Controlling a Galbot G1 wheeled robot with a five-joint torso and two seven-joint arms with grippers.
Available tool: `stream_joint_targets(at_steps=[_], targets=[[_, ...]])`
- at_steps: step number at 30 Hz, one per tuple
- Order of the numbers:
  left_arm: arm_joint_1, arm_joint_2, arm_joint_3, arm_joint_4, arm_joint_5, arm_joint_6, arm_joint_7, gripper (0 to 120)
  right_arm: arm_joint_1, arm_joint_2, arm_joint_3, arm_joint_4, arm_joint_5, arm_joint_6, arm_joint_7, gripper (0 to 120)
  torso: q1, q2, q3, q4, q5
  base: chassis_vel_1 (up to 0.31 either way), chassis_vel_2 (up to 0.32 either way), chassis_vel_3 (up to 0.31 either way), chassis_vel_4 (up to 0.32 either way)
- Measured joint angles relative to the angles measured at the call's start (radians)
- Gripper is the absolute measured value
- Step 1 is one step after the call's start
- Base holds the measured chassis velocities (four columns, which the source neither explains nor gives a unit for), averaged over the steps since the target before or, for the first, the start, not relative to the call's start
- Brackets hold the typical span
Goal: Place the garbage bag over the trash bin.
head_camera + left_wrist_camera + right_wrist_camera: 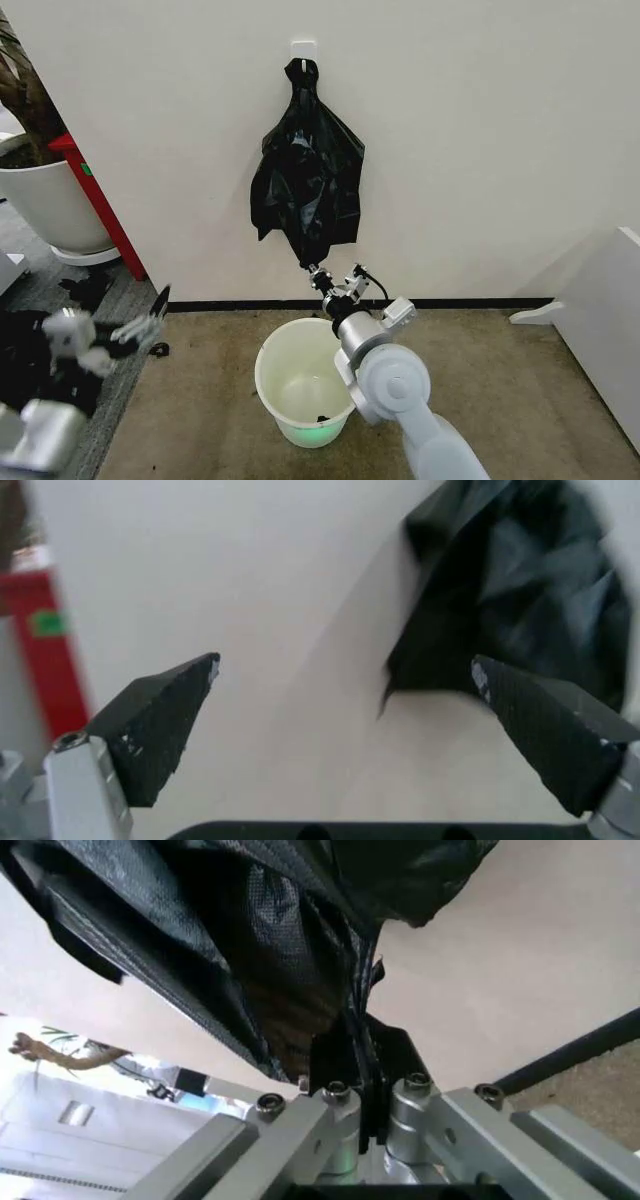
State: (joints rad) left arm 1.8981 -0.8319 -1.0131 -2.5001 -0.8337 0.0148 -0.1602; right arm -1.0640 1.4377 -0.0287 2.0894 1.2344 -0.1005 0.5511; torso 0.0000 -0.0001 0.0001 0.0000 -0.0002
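The black garbage bag point(305, 180) hangs crumpled against the wall from a white hook point(304, 50). My right gripper point(312, 268) reaches up and is shut on the bag's lowest tip; in the right wrist view the two fingers point(345, 1057) pinch the black plastic point(230, 937) between them. Directly below stands the white trash bin point(275, 395), upright on the carpet, its mouth uncovered and a small dark scrap inside. My left gripper point(150, 325) hovers open at the lower left, apart from the bin; in the left wrist view the left gripper point(345, 667) faces the bag point(520, 592).
A large white plant pot point(45, 200) and a red panel point(100, 205) stand at the left by the wall. A dark lumpy heap point(25, 345) lies under my left arm. A white board point(600, 330) borders the carpet on the right.
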Motion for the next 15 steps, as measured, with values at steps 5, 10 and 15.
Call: stream_joint_targets(at_steps=[5,10,15], targets=[[-0.147,0.115,0.053,0.000,-0.082,0.042,-0.015,100,0.016,0.011,-0.012,-0.034,-0.023,0.002,0.000,0,0.000,0.000,0.000,0.0001,0.0000,0.000,0.000,0.000,0.000],[-0.249,0.200,0.074,0.008,-0.098,0.057,-0.009,100,0.037,0.031,-0.034,-0.074,-0.048,0.005,0.000,0,0.000,0.000,0.000,0.0000,0.0005,0.000,0.000,0.000,0.000],[-0.304,0.285,0.103,0.055,-0.038,0.060,0.053,100,0.071,0.054,-0.056,-0.120,-0.072,0.009,-0.001,0,0.000,0.000,0.000,0.0001,0.0001,0.000,0.000,0.000,0.000]])
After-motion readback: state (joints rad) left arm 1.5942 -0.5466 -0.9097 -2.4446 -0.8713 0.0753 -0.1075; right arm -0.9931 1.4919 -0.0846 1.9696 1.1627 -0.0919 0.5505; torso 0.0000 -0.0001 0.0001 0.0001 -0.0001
